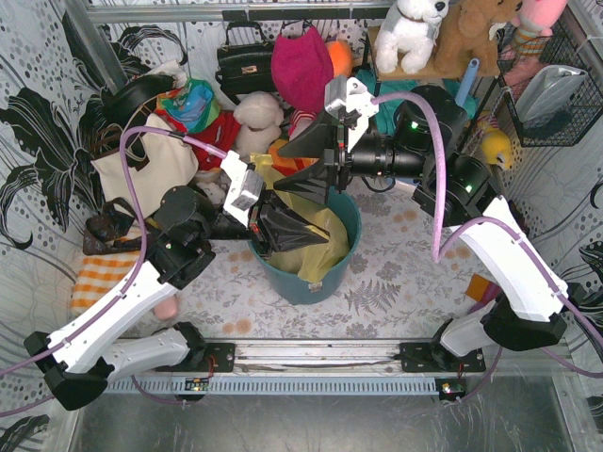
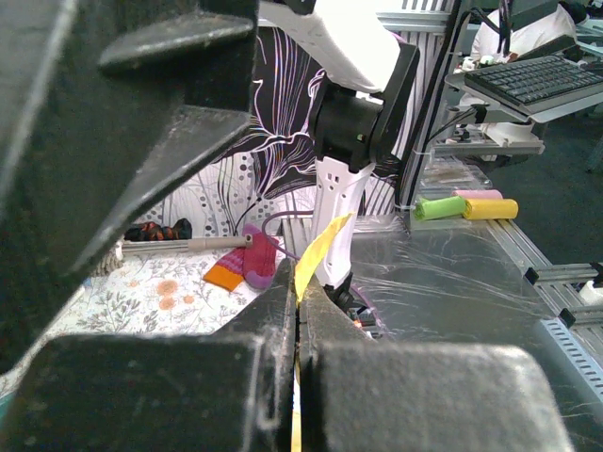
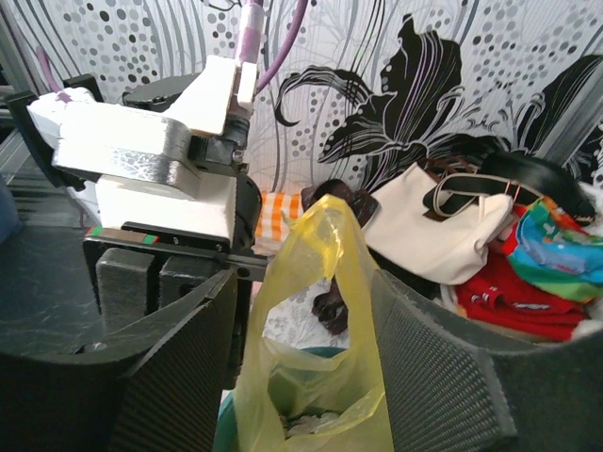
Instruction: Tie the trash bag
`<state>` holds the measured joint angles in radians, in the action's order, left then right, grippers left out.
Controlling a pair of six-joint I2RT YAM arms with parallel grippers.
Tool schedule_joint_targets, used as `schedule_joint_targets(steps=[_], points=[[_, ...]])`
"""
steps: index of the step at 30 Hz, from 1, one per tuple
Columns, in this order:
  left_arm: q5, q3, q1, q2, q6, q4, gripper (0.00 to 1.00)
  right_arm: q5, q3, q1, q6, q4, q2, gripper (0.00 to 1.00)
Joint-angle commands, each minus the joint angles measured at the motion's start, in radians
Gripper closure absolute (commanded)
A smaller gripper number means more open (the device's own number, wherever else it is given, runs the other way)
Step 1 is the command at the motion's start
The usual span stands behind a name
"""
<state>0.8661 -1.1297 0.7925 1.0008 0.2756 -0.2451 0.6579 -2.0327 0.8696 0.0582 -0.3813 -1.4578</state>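
Observation:
The trash bag [image 1: 318, 241] is thin yellow-green plastic and sits in a teal round bin [image 1: 306, 281] at the table's middle. My left gripper [image 1: 268, 222] is shut on a strip of the bag's edge over the bin's middle. In the left wrist view the yellow strip [image 2: 317, 252] is pinched between the closed jaws [image 2: 300, 315]. My right gripper [image 1: 314, 162] is open above the bin's far rim. In the right wrist view a raised loop of the bag [image 3: 330, 273] stands between its spread fingers [image 3: 311, 320]. White paper [image 3: 316, 426] shows deep inside.
A cream tote bag [image 1: 141, 165] with black straps, a black handbag [image 1: 247, 61], clothes and plush toys [image 1: 411, 28] crowd the back. An orange checked cloth [image 1: 99, 273] lies at the left. A pink and orange sock [image 2: 247, 266] lies on the floral tablecloth. A wire basket [image 1: 556, 94] hangs at the right.

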Motion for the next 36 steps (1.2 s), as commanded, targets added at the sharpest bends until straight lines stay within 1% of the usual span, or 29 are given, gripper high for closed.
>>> schedule_joint_targets(steps=[1, 3, 6, 8, 10, 12, 19, 25, 28, 31, 33, 36], points=[[-0.010, 0.003, 0.008, -0.022, -0.005, -0.014, 1.00, 0.020, -0.010, 0.006, 0.069, 0.128, 0.001, 0.39], [-0.010, 0.002, 0.008, -0.024, -0.009, -0.010, 1.00, 0.019, -0.043, 0.006, 0.067, 0.115, -0.025, 0.37], [-0.010, -0.002, 0.008, -0.021, -0.016, -0.003, 1.00, 0.031, -0.109, 0.006, 0.049, 0.080, -0.082, 0.37], [-0.011, -0.003, 0.008, -0.022, -0.017, -0.002, 1.00, 0.046, -0.143, 0.006, 0.025, 0.071, -0.111, 0.42], [-0.011, -0.002, 0.008, -0.022, -0.016, -0.003, 1.00, 0.057, -0.161, 0.006, -0.005, 0.077, -0.130, 0.49], [-0.012, -0.002, 0.008, -0.024, -0.018, -0.003, 1.00, 0.074, -0.183, 0.006, -0.026, 0.073, -0.150, 0.54], [-0.011, -0.003, 0.008, -0.026, -0.023, -0.001, 1.00, 0.089, -0.222, 0.008, -0.039, 0.040, -0.182, 0.63], [-0.008, -0.004, 0.008, -0.023, -0.021, -0.006, 1.00, 0.090, -0.221, 0.009, -0.039, 0.025, -0.176, 0.60], [-0.006, -0.006, 0.008, -0.021, -0.021, -0.005, 1.00, 0.110, -0.219, 0.009, -0.038, 0.018, -0.174, 0.54], [-0.006, -0.004, 0.008, -0.019, -0.020, -0.008, 1.00, 0.116, -0.224, 0.009, -0.044, 0.010, -0.179, 0.53], [-0.006, -0.004, 0.008, -0.019, -0.018, -0.008, 1.00, 0.115, -0.231, 0.009, -0.044, 0.005, -0.187, 0.55], [-0.009, -0.002, 0.008, -0.022, -0.018, -0.010, 1.00, 0.109, -0.235, 0.009, -0.045, 0.003, -0.193, 0.65]])
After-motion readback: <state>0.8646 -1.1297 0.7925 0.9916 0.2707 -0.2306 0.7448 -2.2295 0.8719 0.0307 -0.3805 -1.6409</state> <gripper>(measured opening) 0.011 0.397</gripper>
